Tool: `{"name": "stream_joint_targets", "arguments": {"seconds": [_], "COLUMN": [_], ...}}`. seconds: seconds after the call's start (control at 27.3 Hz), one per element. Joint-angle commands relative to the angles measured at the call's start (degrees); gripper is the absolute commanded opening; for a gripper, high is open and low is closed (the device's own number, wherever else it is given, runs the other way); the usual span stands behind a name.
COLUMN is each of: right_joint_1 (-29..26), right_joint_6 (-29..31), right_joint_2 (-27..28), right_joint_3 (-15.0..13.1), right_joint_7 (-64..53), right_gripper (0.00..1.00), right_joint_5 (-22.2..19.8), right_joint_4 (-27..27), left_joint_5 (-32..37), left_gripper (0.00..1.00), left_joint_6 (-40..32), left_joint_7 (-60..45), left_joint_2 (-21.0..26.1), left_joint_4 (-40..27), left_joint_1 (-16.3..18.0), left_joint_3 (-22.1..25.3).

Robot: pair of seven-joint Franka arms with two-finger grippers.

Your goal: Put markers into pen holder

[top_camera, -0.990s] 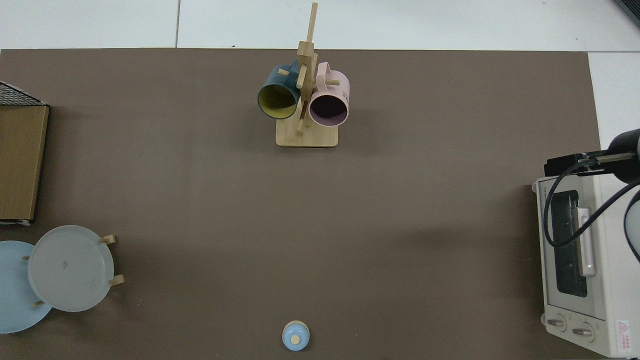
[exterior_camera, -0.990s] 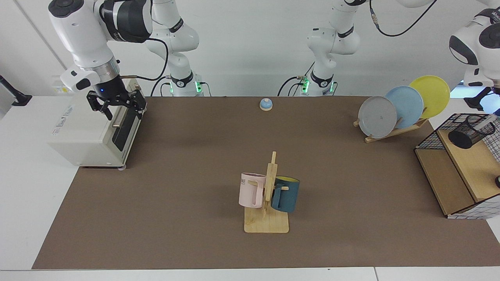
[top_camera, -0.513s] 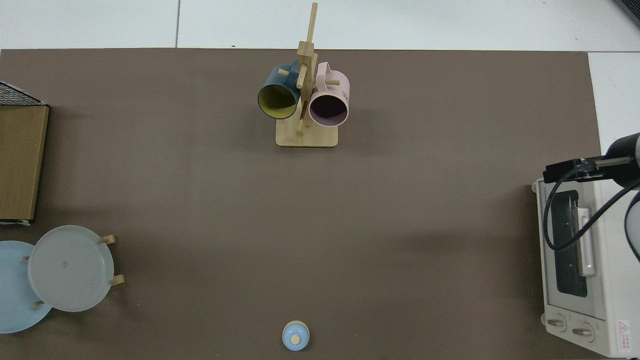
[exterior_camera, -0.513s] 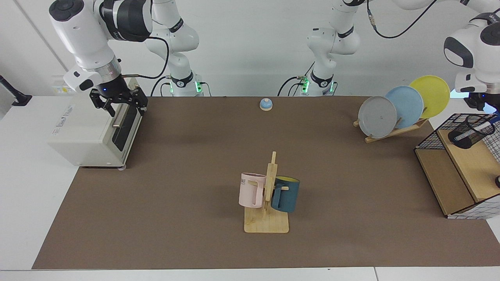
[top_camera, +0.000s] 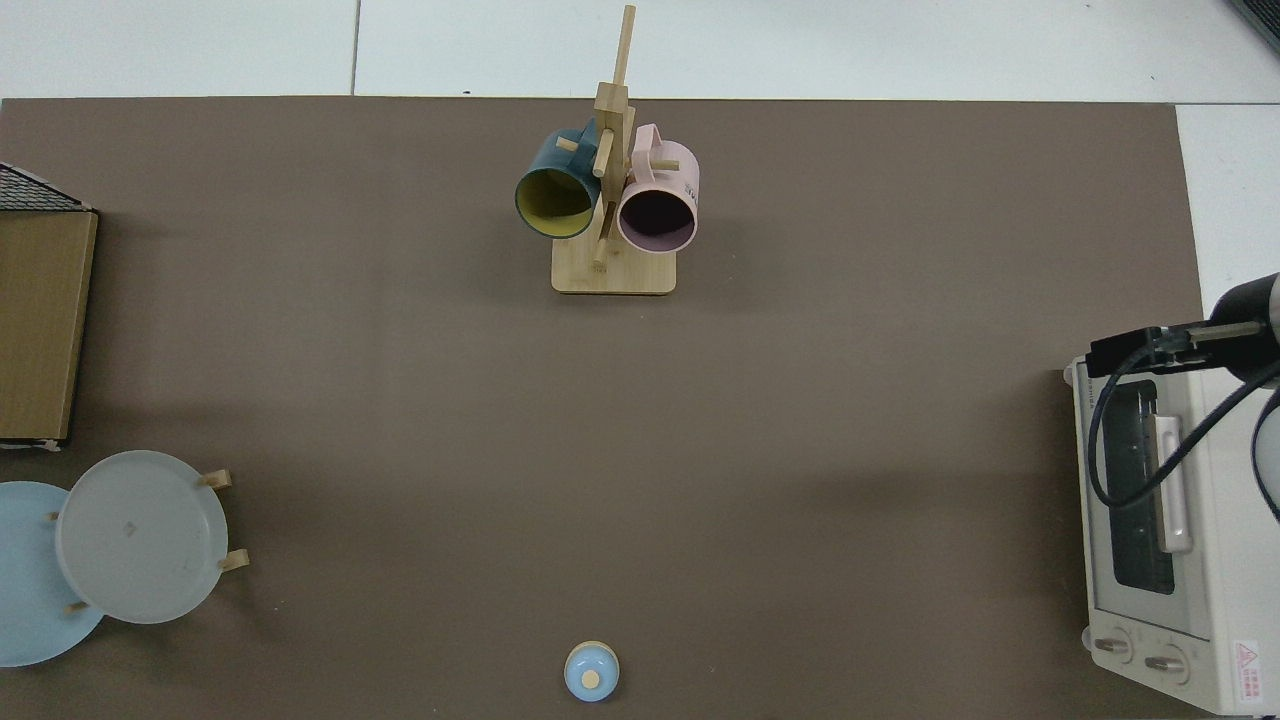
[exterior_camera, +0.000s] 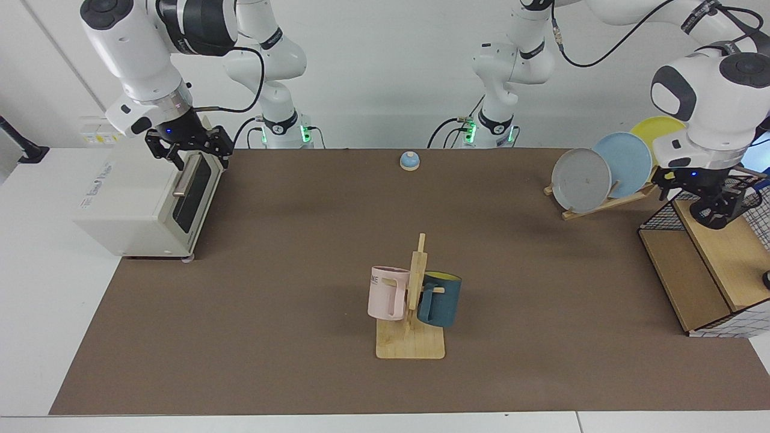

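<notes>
**Left arm swings in over the holder**

Since a second ago the left arm has come in from the right edge of the facing view, and its pincer (exterior_camera: 716,207) now hangs at the holder (exterior_camera: 737,204) on the shelf (exterior_camera: 719,264), at the frame's right. The marker is hidden; whether the pincer grips anything cannot be told. Judged, the placing step is done. Next comes a clean lift clear of the plates (exterior_camera: 607,171). The right pincer (exterior_camera: 189,147), spread and empty, has lifted over the oven (exterior_camera: 138,201), upper left.
</notes>
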Motion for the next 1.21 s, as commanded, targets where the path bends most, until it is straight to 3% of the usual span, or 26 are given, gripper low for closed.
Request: {"name": "stream_joint_targets", "arguments": {"seconds": [0.0,0.18,0.29,0.51,0.95,1.17], "right_joint_1": [-0.5,-0.6,-0.7,-0.7,-0.7,-0.9], "right_joint_6": [-0.2,0.5,1.0,1.0,1.0,1.1], "right_joint_2": [-0.9,-1.7,-2.0,-2.0,-2.1,-2.1], "right_joint_3": [0.3,0.6,0.6,0.6,0.6,0.6], "right_joint_7": [0.8,0.9,0.8,0.9,0.9,1.3], "right_gripper": [1.0,1.0,1.0,1.0,1.0,1.0], "right_joint_5": [0.5,0.8,0.8,0.6,0.9,0.7], "right_joint_4": [-0.1,-0.1,-0.1,-0.1,-0.1,-0.1], "left_joint_5": [-3.1,-3.2,-5.3,-9.6,-9.9,-10.4], "left_gripper": [1.0,1.0,1.0,1.0,1.0,1.0], "left_joint_6": [-4.6,-4.5,-5.7,-7.0,-13.8,-12.8], "left_joint_7": [-14.6,-29.0,-34.9,-43.2,-55.3,-56.2], "left_joint_2": [-0.8,-0.9,-1.2,-2.2,-12.3,-12.1], "left_joint_4": [-0.1,-0.1,0.1,0.3,-2.4,-2.0], "left_joint_1": [-0.5,-0.5,1.7,13.8,14.1,14.0], "left_joint_3": [-5.1,-11.2,-14.8,-25.6,-26.5,-26.5]}}
